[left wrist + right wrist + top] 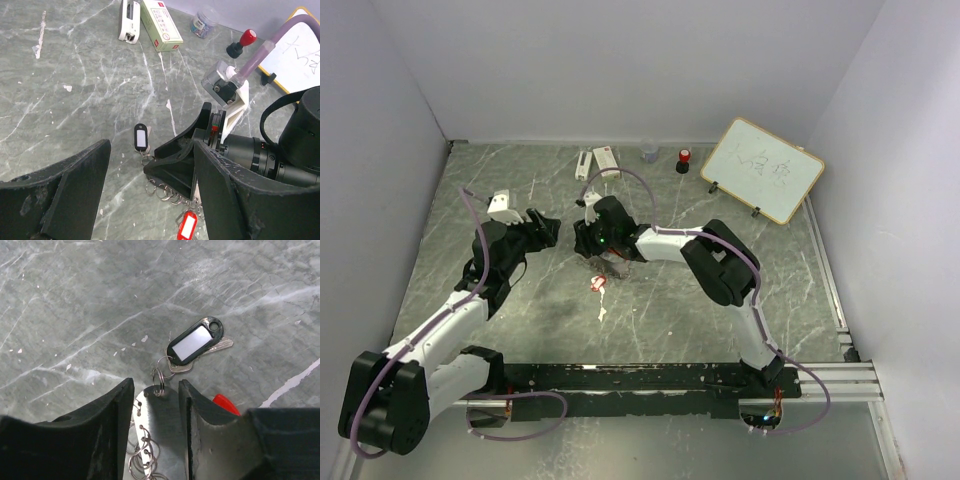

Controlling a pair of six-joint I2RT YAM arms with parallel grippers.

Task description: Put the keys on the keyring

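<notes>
At the middle of the grey marbled table, the two grippers meet over the task's things. The right gripper has its jaws set partway apart. The keyring, a flat silver plate with small rings threaded through holes along one edge, is in the gap. It lies loose between the inner faces of the fingers, with space beside its ringed edge, so it is not gripped. From the plate's far end one ring leads by a second to the black key, whose black head with a pale window and short silver blade lie flat on the table just beyond the fingertips. The red key lies on the side of that gripper nearer the arm bases, beside the loose rings. Only its red head with a pale window shows, and whether it is joined to a ring cannot be told. The left gripper, just left of the right one, stands with jaws wide apart and holds nothing. A small white scrap lies nearer the bases. Toward the far wall are a white stapler, a printed box, a clear pot of clips, a red-topped black cylinder and a tilted whiteboard.
</notes>
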